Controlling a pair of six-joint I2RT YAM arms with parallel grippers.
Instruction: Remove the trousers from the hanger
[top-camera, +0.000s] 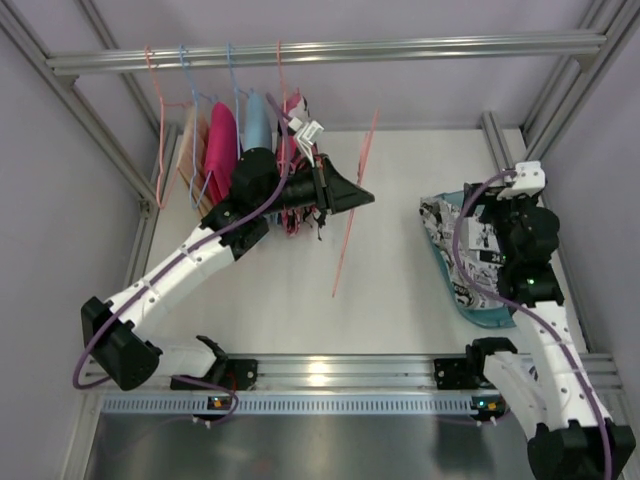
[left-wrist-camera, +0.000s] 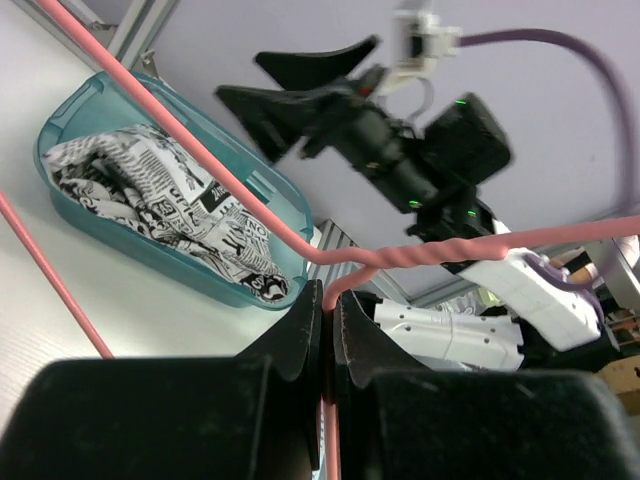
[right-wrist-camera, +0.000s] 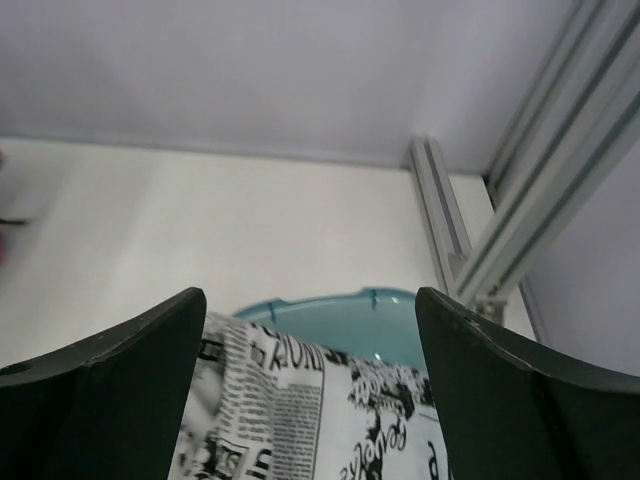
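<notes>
Job looks done — trousers (top-camera: 450, 225) lie at three o'clock, left claw (left-wrist-camera: 325, 300) clamps the bare hanger (left-wrist-camera: 420, 252), right claw (right-wrist-camera: 310, 295) gapes empty.

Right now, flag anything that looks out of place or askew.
One pink hanger is off the rail, bare and slanted over the table, pinched in the left gripper. The comic-print trousers lie crumpled in the teal tub rather than on a hanger. Nothing looks damaged.

My left arm reaches forward, its end effector (left-wrist-camera: 327, 300) pinched on a pink hanger (left-wrist-camera: 420, 253); my right end effector (right-wrist-camera: 310, 295) hangs, fingers spread wide.
</notes>
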